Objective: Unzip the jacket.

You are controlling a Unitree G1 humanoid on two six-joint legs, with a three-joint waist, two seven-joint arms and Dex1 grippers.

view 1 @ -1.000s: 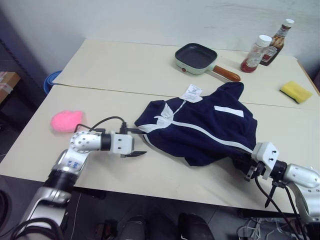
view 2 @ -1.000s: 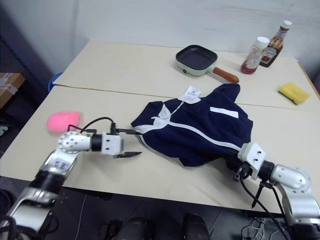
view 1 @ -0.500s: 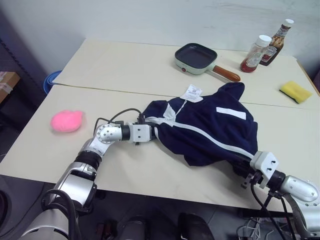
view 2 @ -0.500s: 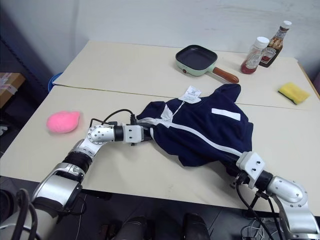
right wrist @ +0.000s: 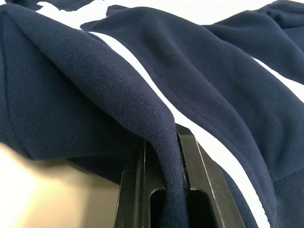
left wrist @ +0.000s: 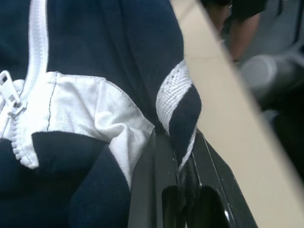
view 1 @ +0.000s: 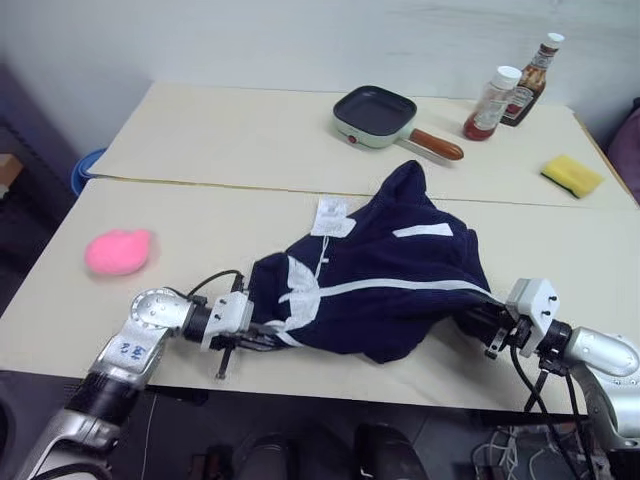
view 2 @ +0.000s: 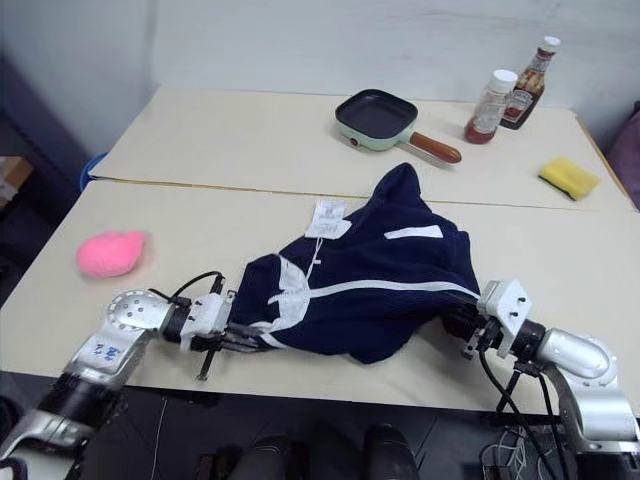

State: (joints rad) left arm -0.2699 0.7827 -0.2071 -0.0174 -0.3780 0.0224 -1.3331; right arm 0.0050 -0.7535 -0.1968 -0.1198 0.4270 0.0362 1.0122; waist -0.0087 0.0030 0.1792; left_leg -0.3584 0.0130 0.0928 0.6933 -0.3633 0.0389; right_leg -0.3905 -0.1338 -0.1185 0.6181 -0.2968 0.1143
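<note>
Lying bunched on cream table [view 1: 150, 140]: navy-blue fabric jacket [view 1: 385, 285]; left gripper [left wrist: 183, 142] pinching white-trimmed edge beside zipper in wrist view, right gripper [right wrist: 164, 142] clamping navy fold, head views hiding both pinches

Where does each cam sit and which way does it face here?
Left eye, right eye: on the head, looking forward and down over the table at the jacket; both arms show.
Left wrist: along the left gripper, shut on the jacket's collar.
Right wrist: along the right gripper, shut on a jacket fold.
Shared: the jacket shows in all four.
</note>
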